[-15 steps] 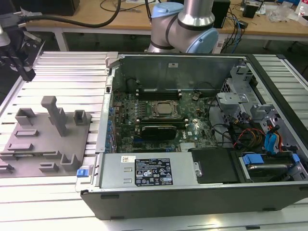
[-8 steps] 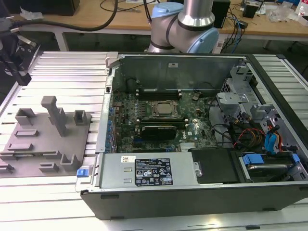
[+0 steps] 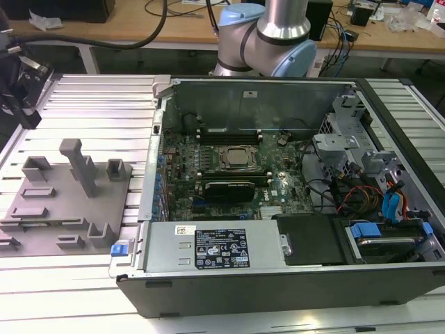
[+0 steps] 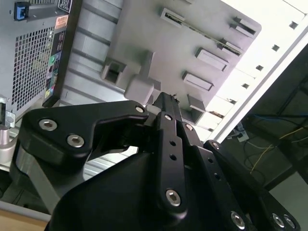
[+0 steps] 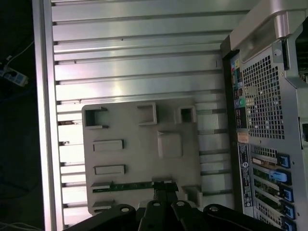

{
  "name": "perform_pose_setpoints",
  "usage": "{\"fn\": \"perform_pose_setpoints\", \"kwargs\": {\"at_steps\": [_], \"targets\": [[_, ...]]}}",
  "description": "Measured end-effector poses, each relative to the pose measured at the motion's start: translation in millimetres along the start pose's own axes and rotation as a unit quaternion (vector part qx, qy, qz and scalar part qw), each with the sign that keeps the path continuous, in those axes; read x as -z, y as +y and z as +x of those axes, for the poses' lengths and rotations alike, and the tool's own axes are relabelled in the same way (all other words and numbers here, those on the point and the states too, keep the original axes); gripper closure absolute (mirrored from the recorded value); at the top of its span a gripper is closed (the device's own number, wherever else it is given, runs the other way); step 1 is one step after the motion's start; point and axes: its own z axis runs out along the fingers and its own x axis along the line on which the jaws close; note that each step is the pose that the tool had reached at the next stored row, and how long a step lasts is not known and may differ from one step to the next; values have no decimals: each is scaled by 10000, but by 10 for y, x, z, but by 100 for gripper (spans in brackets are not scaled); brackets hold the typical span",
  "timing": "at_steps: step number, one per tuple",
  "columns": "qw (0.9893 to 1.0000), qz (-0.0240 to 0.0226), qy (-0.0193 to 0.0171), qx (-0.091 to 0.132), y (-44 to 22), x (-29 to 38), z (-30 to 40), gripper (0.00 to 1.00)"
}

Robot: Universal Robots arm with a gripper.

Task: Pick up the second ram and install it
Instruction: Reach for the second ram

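The second ram (image 5: 126, 186), a thin green stick, lies on edge in a long slot of the grey holder block (image 5: 139, 154). My gripper (image 5: 164, 187) hangs well above that block, with its black fingers close together, so it is shut with nothing held. In the first wrist view the tips line up over one end of the stick. The second wrist view has the gripper (image 4: 167, 98) pointing at the block (image 4: 159, 43). In the exterior view the gripper (image 3: 24, 104) is a dark shape at the far left, above the block (image 3: 69, 202).
An open computer case (image 3: 389, 111) stands to the exterior view's right of the block. Inside are the motherboard, a square processor (image 3: 236, 158) and memory slots (image 3: 229, 133) behind it. Both rest on a ribbed metal table (image 3: 104, 104). The arm's base (image 3: 271, 42) rises behind the case.
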Motion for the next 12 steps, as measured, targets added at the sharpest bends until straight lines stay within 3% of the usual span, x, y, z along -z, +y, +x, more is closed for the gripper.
{"fn": "perform_pose_setpoints", "kwargs": {"at_steps": [7,10,12], "targets": [[10000,19,-2,1,-143,-10,90,89],[10000,30,-2,1,-283,-26,121,89],[10000,30,-2,1,-284,-26,121,89]]}}
